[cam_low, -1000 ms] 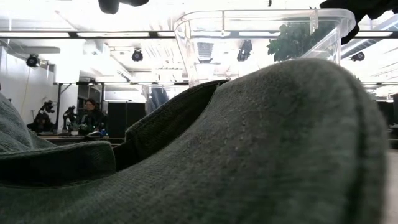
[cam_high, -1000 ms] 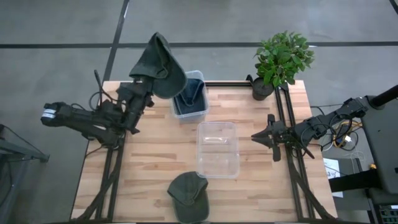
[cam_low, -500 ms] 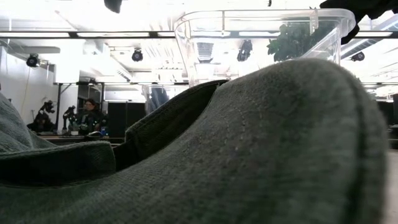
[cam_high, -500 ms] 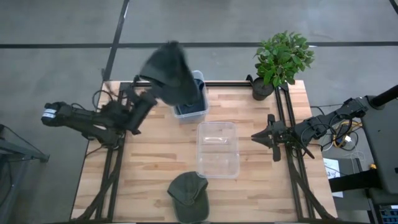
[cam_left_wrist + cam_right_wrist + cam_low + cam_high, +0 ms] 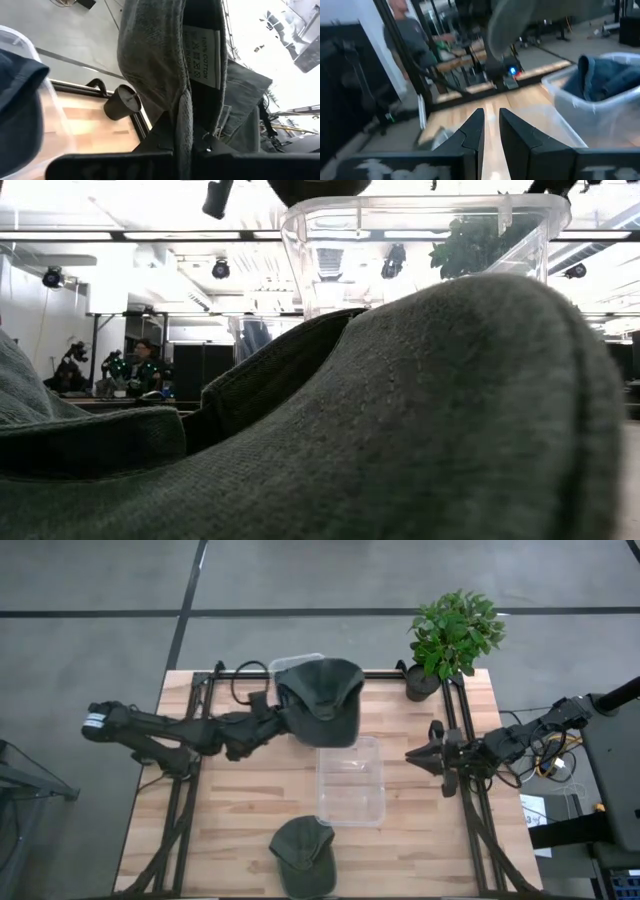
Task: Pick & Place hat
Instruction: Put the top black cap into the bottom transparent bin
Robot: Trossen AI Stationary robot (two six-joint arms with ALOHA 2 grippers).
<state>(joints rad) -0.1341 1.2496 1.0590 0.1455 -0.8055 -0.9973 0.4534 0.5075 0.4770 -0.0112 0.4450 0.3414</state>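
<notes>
My left gripper point(image 5: 275, 720) reaches in from the table's left and is shut on a dark green hat point(image 5: 322, 700). The hat hangs in the air over the far bin point(image 5: 285, 663) and shows at the top of the low view point(image 5: 320, 188). A second green hat point(image 5: 303, 855) lies flat by the near edge and fills the low view point(image 5: 400, 430). Between the two stands a clear bin point(image 5: 350, 780) on its base. My right gripper point(image 5: 410, 755) waits at the table's right side, its fingers open by a narrow gap point(image 5: 491, 117). My left gripper pinches the hat's lower rim point(image 5: 184, 115) between its two fingers, beside the inner cotton label point(image 5: 202, 57). The fingers come about level from the table's left. The hat is lifted clear and reaches out past the fingertips toward the right.
The far bin holds blue cloth point(image 5: 20, 85). A potted plant point(image 5: 450, 635) stands at the far right corner. Black rails point(image 5: 460, 740) run along both sides of the table. Bare wood lies left of the clear bin point(image 5: 250, 800). People point(image 5: 145, 370) are in the room behind.
My left arm has stretched out toward the table's right and come lower, carrying the hat from above the far left corner to over the far bin. The hat has swung round, so its crown now shows from above. My right arm has risen a little.
</notes>
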